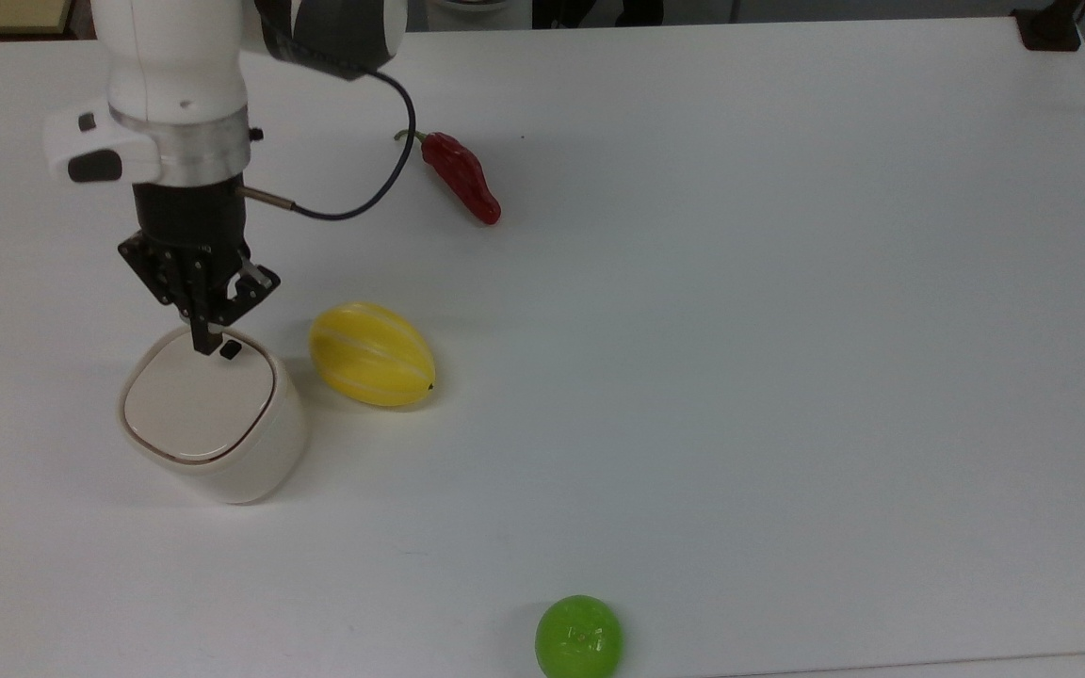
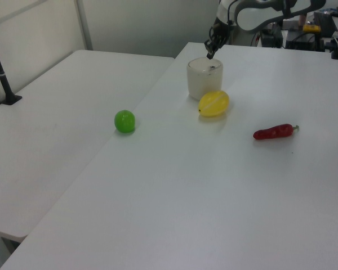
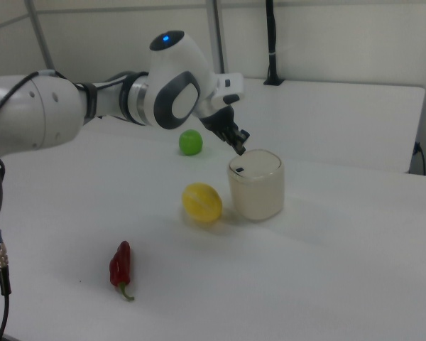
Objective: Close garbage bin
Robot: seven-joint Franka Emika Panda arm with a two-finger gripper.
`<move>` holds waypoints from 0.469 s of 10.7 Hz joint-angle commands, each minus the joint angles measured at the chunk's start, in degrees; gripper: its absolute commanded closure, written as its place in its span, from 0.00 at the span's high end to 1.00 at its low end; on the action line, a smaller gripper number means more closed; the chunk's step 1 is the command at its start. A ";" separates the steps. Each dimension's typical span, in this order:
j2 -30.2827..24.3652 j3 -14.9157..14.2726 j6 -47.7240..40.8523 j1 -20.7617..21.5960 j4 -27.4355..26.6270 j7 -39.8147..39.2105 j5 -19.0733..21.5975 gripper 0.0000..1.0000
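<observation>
Cream-white garbage bin (image 1: pixel 213 424) stands on the white tabletop (image 1: pixel 740 330) at the top view's left, lid flat and shut, a small black mark (image 1: pixel 231 349) near its rim. Gripper (image 1: pixel 206 341) hangs just above that edge of the lid, its jaws drawn together on nothing. Yellow melon (image 1: pixel 371 354) lies just beside the bin. Red chilli (image 1: pixel 461 176) lies well apart, beyond the melon. Green ball (image 1: pixel 578 637) sits near the tabletop's edge
</observation>
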 commanded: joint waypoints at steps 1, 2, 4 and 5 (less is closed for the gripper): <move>-6.28 -0.20 -8.60 3.72 -1.41 1.41 0.62 0.00; -7.86 -0.12 -13.50 5.57 -1.41 1.41 0.62 0.00; -11.72 -0.12 -23.44 9.61 -1.93 0.80 0.62 0.00; -13.22 -0.11 -28.36 11.63 -2.02 0.53 0.53 0.00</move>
